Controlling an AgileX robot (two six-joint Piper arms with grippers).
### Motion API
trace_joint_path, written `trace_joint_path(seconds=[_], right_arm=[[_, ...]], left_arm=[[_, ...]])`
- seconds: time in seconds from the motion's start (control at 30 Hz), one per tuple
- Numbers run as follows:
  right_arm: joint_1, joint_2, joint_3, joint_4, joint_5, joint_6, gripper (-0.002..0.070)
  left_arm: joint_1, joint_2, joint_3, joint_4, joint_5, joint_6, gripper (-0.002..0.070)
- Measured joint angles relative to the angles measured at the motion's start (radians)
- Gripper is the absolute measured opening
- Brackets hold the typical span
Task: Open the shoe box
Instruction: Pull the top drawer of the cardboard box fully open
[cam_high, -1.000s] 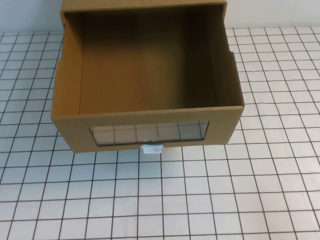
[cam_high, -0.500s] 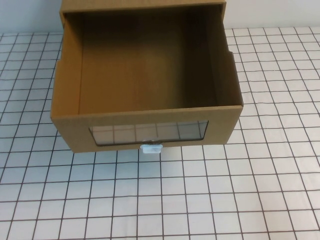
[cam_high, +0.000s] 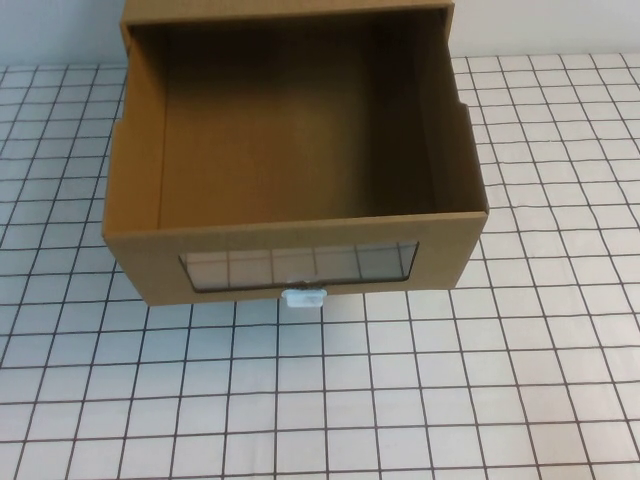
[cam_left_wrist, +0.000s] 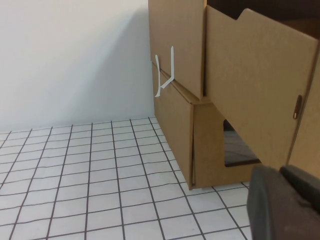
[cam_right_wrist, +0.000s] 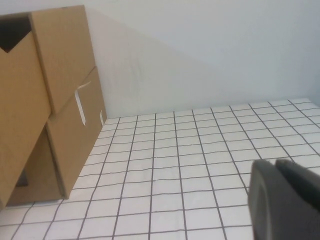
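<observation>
The cardboard shoe box (cam_high: 290, 12) stands at the far middle of the table. Its drawer (cam_high: 140, 260) is slid out toward me, and the inside looks bare. The drawer's front has a clear window (cam_high: 298, 265) and a small white pull tab (cam_high: 304, 297) below it. Neither gripper appears in the high view. My left gripper (cam_left_wrist: 281, 172) hangs off the box's left side, fingers pressed together, holding nothing, looking at the box's shell (cam_left_wrist: 175, 50) and the drawer's side (cam_left_wrist: 255, 85). To the right of the box (cam_right_wrist: 65, 60), my right gripper (cam_right_wrist: 275, 165) is shut on nothing.
The table (cam_high: 400, 400) is white with a black grid, and a pale wall (cam_left_wrist: 75, 60) rises behind the box. White tape strips (cam_left_wrist: 165, 75) stick to the box's left side and others (cam_right_wrist: 80, 107) to its right side.
</observation>
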Motion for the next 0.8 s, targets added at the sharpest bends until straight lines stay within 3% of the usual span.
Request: trace_joint_path(seconds=[0.2, 0.3, 0.43, 0.8], right_arm=[[0.000, 0.000, 0.011, -0.012, 0.008, -0.046, -0.0013], [0.000, 0.000, 0.034, -0.132, 0.027, 0.001, -0.0013], [0.000, -0.001, 0.037, -0.234, 0.100, 0.084, -0.0013], [0.000, -0.001, 0.037, -0.306, 0.281, 0.087, -0.0013]], left_arm=[[0.000, 0.000, 0.000, 0.000, 0.000, 0.000, -0.0002], [0.000, 0.000, 0.000, 0.000, 0.000, 0.000, -0.0002], [0.000, 0.000, 0.000, 0.000, 0.000, 0.000, -0.0002], [0.000, 0.000, 0.000, 0.000, 0.000, 0.000, -0.0002]])
